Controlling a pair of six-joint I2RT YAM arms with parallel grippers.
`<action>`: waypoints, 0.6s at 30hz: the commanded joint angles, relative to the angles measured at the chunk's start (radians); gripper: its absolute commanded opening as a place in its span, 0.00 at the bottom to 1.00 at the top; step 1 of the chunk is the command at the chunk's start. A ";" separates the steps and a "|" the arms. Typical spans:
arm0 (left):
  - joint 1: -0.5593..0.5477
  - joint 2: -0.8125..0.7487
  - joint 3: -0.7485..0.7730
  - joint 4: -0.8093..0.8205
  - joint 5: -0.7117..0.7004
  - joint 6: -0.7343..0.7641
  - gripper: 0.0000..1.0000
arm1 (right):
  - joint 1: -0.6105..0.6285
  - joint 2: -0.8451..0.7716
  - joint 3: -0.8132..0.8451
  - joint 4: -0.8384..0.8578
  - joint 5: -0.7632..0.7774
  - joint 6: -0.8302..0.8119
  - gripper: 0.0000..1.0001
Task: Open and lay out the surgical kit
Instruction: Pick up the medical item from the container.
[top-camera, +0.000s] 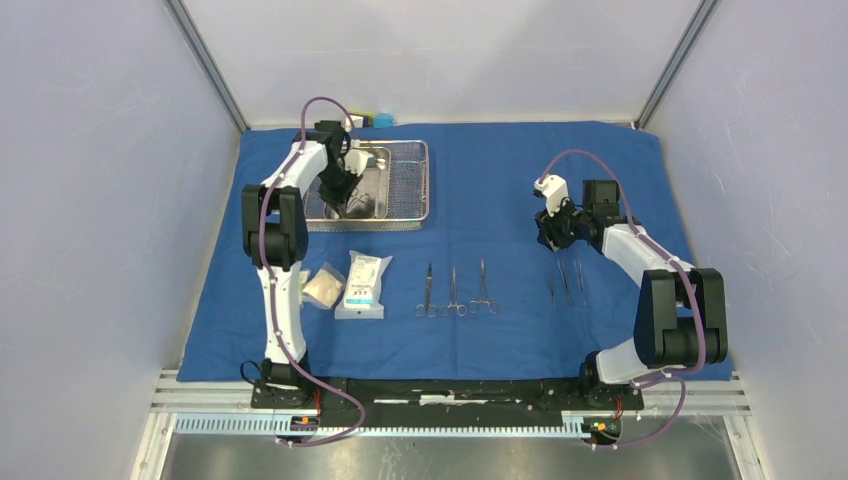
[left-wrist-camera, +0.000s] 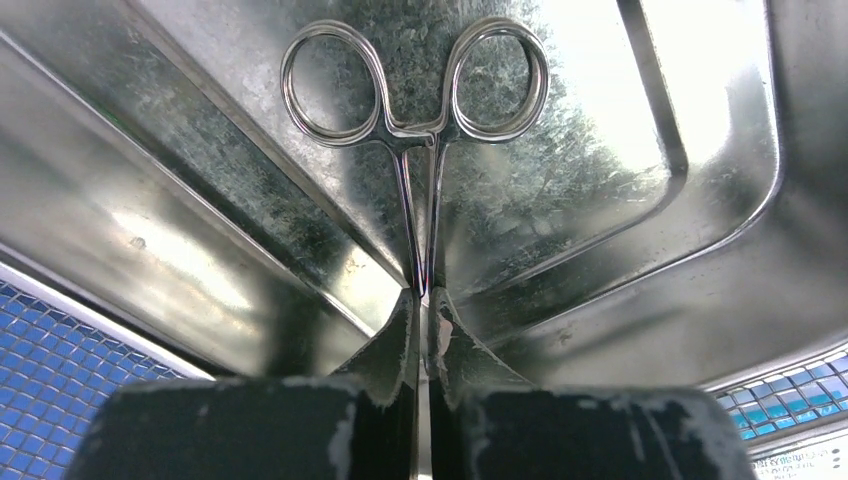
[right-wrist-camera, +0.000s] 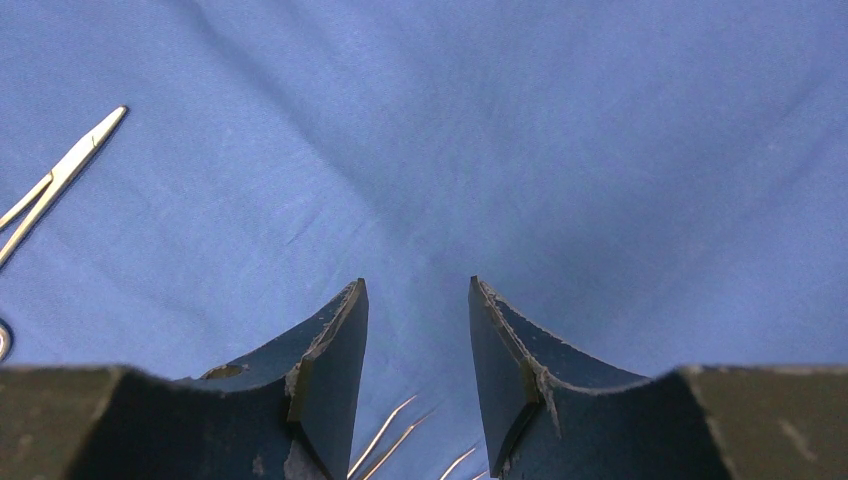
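Cloth wrap (top-camera: 480, 180), blue, lies spread flat over the counter as the working field.

Overhead: one wire-mesh basket (top-camera: 415, 185) at the far left, with one steel pan (top-camera: 375, 160) seated inside it. The left claw (top-camera: 345, 198) dips into the pan. Laid in a row near the front, rings toward the arms, are three ring-handled instruments (top-camera: 453, 292). To their right is a tighter group of slimmer instruments (top-camera: 565, 282), three as best I can count. Packets (top-camera: 360, 285) lie beside the left arm: two clear, a third possibly overlapped. The right claw (top-camera: 553, 232) hovers above the slimmer group.

Left wrist: claw clenched on the shanks of one ring-handled forceps (left-wrist-camera: 420, 200) lying in the pan, rings pointing away. Gripped there, I judge, so it lifts without swinging.

Right wrist: claw parted, nothing between its fingers (right-wrist-camera: 330, 350), bare cloth beneath. Curved tips (right-wrist-camera: 385, 440) show just below. Probably idle while the left arm fetches.
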 joint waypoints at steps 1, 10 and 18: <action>-0.004 -0.057 -0.013 0.096 0.039 0.039 0.02 | -0.004 -0.023 -0.004 0.033 -0.014 0.002 0.49; -0.003 -0.118 -0.013 0.122 0.064 0.044 0.02 | -0.025 -0.030 -0.004 0.035 -0.017 0.002 0.49; -0.003 -0.133 -0.007 0.126 0.081 0.039 0.02 | -0.025 -0.033 -0.004 0.036 -0.022 0.005 0.49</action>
